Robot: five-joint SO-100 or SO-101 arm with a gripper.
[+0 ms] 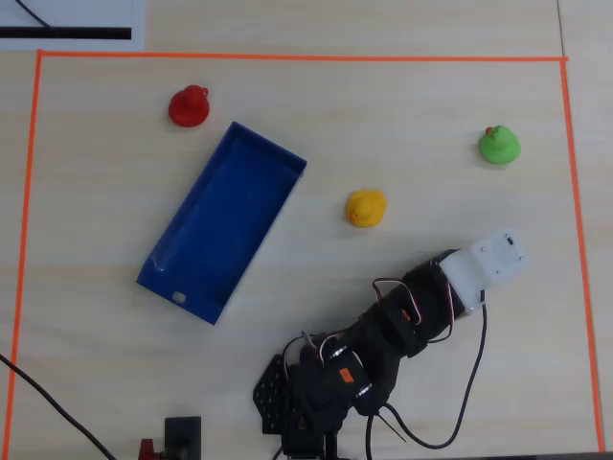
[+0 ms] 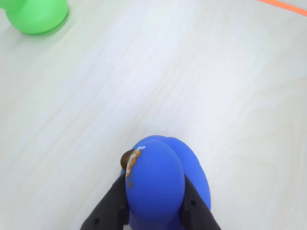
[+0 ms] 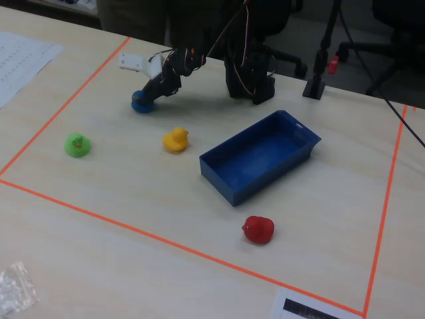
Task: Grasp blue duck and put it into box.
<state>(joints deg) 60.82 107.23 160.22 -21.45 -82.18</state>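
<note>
The blue duck (image 2: 160,179) fills the bottom of the wrist view, its brown beak pointing left. Black fingers (image 2: 112,203) press against both its sides, so my gripper (image 2: 154,194) is shut on it. In the fixed view the blue duck (image 3: 141,102) rests on the table at the back left under the gripper (image 3: 149,93). In the overhead view the duck is hidden beneath the white wrist mount (image 1: 488,264). The box (image 1: 225,225), a long blue tray, lies at an angle left of centre and is empty (image 3: 262,156).
A yellow duck (image 1: 366,207) sits between arm and box. A green duck (image 1: 499,145) stands at the far right, a red duck (image 1: 189,106) beyond the box's far end. Orange tape (image 1: 287,57) frames the work area. The arm base (image 1: 316,393) is at the near edge.
</note>
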